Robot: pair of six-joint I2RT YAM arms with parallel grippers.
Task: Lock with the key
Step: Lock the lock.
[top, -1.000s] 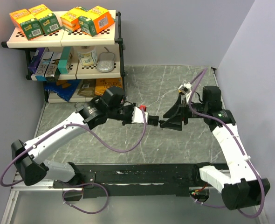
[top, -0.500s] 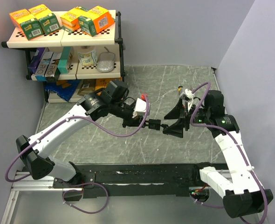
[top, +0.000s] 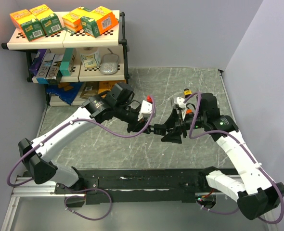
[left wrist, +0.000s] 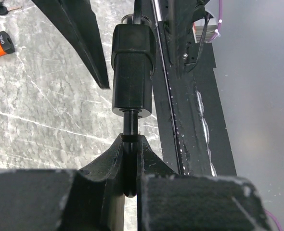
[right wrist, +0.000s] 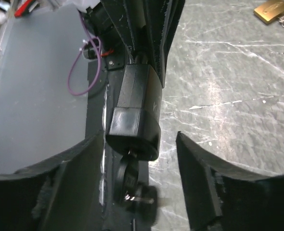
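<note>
My left gripper [left wrist: 131, 144] is shut on the shackle of a black padlock [left wrist: 132, 67] and holds it in the air, body pointing away from it. In the top view the padlock [top: 157, 129] hangs over the middle of the table between the two grippers. A key with a black head [right wrist: 129, 179] sits in the padlock's [right wrist: 137, 110] bottom, and a second key dangles from its ring. My right gripper [right wrist: 139, 159] is open, with one finger on each side of the key end and touching neither.
A brass padlock [right wrist: 273, 9] and an orange tag [left wrist: 0, 42] lie on the marble table behind the grippers. A shelf rack [top: 65, 41] with boxes stands at the back left. A black strip [top: 147, 180] runs along the near edge.
My left gripper has carried the padlock toward the near side. My right gripper has moved left and now straddles the padlock's key end.
</note>
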